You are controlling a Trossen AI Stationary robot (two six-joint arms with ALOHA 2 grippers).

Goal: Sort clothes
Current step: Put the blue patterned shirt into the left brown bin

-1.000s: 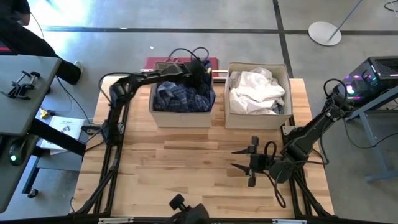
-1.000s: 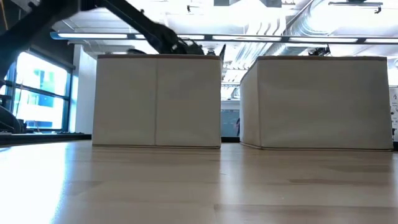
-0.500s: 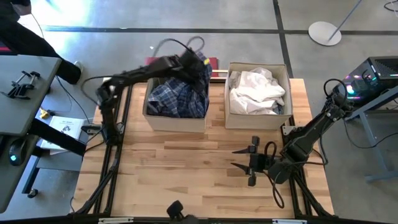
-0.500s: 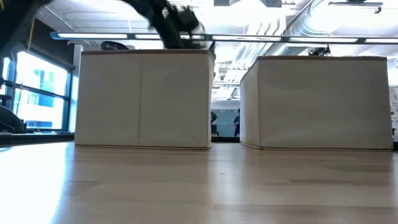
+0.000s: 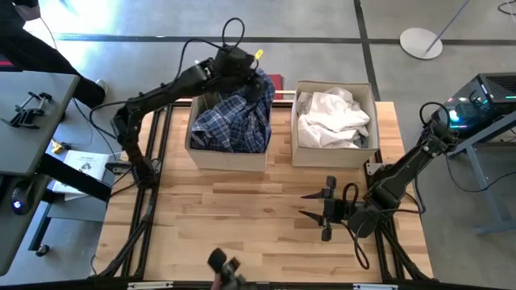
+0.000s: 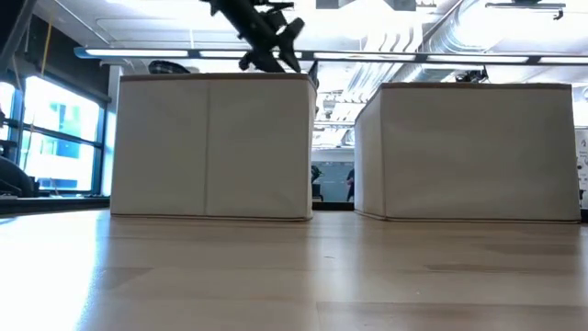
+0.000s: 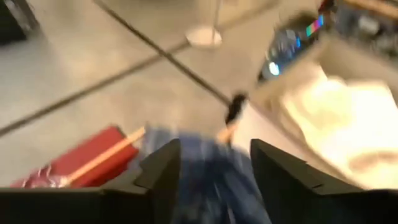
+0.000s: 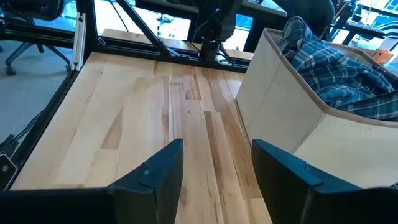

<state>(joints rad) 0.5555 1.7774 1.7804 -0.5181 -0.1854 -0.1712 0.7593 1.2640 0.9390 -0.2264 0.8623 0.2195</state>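
Note:
The blue plaid shirt (image 5: 234,121) lies heaped in the left beige box (image 5: 226,155), with one fold up over the box's far right corner. White clothes (image 5: 332,117) fill the right beige box (image 5: 330,157). My left gripper (image 5: 248,71) hangs above the left box's far right corner with its fingers apart, clear of the rim in the low view (image 6: 292,46). Its wrist view shows blurred blue cloth (image 7: 211,186) below the open fingers. My right gripper (image 5: 310,205) stands open over the bare wood at the near right, and nothing lies between its fingers (image 8: 217,168).
A red flat thing (image 5: 276,79) lies just beyond the table's far edge, behind the boxes. A grey side table (image 5: 32,121) stands at the left and lit electronics (image 5: 484,101) at the right. Bare wooden tabletop (image 5: 242,209) stretches in front of both boxes.
My left gripper has risen out of the left box and drawn back toward the table's far edge, tipping from steeply down to more nearly level. The left box has slid a little toward the table's left edge, and the plaid shirt's far right part now stands higher.

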